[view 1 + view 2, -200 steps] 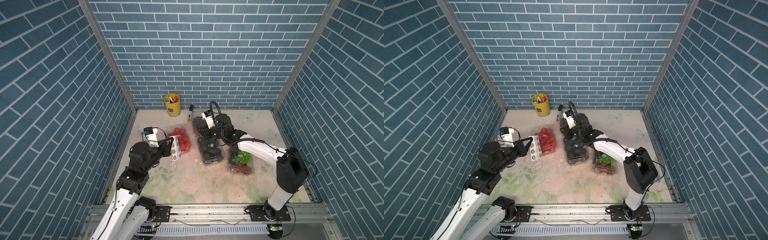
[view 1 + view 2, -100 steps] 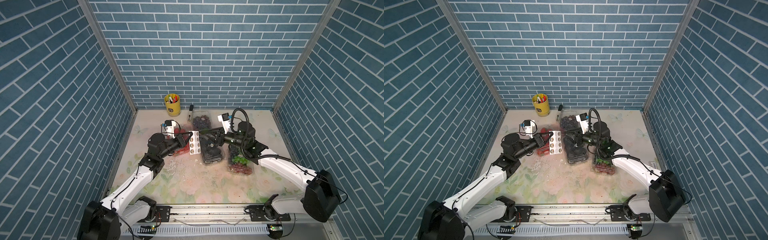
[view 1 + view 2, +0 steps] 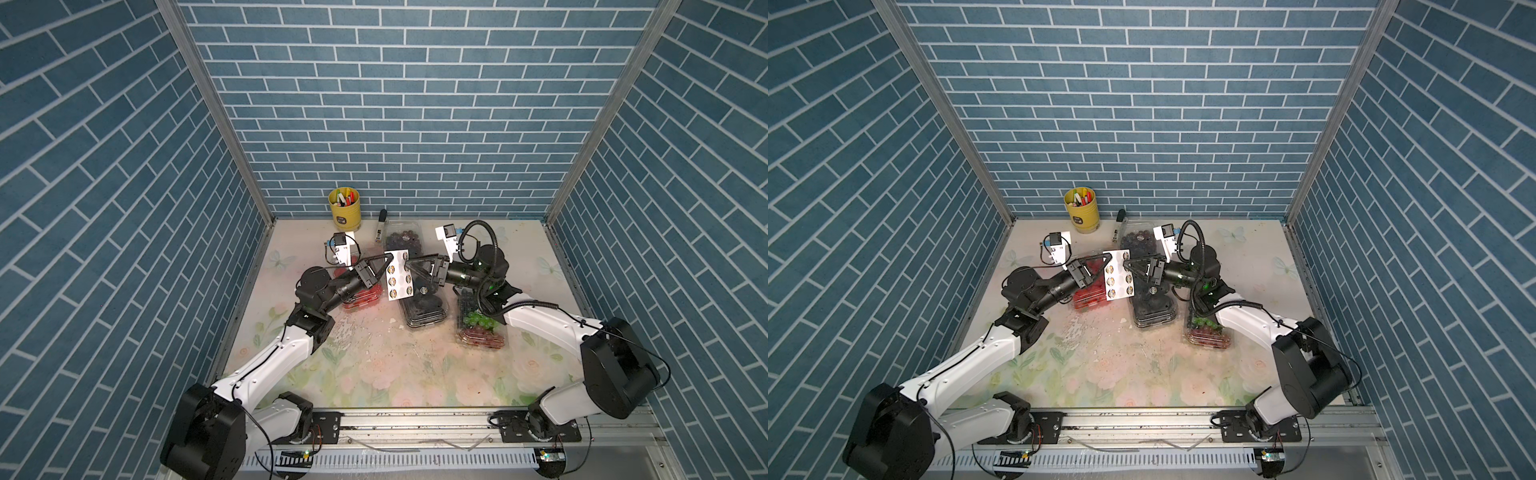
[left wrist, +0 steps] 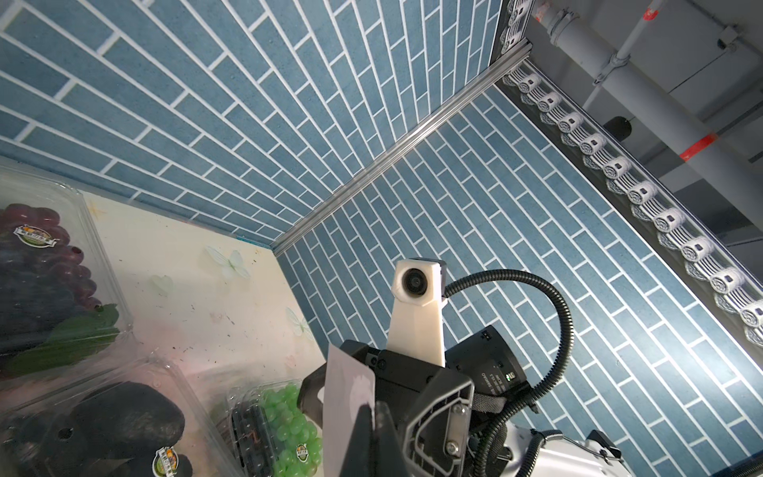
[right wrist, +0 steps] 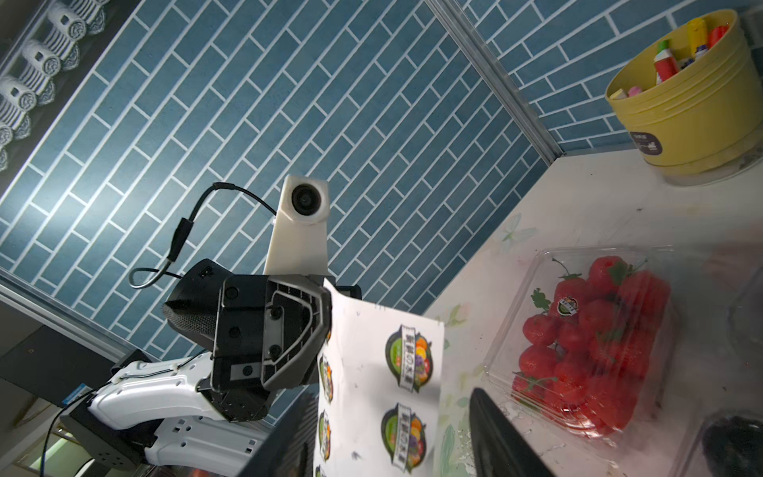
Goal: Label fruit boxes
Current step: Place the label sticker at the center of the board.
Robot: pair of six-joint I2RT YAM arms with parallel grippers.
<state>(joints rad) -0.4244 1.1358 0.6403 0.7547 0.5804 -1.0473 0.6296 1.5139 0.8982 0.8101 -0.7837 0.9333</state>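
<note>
Arms: since a second ago the left arm has swung out from its own side and the right arm has drawn back from the rear boxes. They now meet nose to nose above the floral tabletop.
Right gripper: its fingers, nearly closed a second ago, are now spread either side of the free edge of the white paper sheet of round stickers.
Left gripper: unchanged, fingers pressed together, pinching the sheet's other edge and holding it off the table.
Meaning: probably another sticker is about to be peeled.
Fruit boxes: all four rest on the table. The clear plastic clamshell punnet of red strawberries is below the left gripper, the punnet of dark purple grapes rearmost, the punnet of black fruit central, and the punnet of mixed grapes beneath the right forearm. Each lid already shows a round label.
Pose: both forearms reach inward, wrists roughly level, grippers facing each other.
</note>
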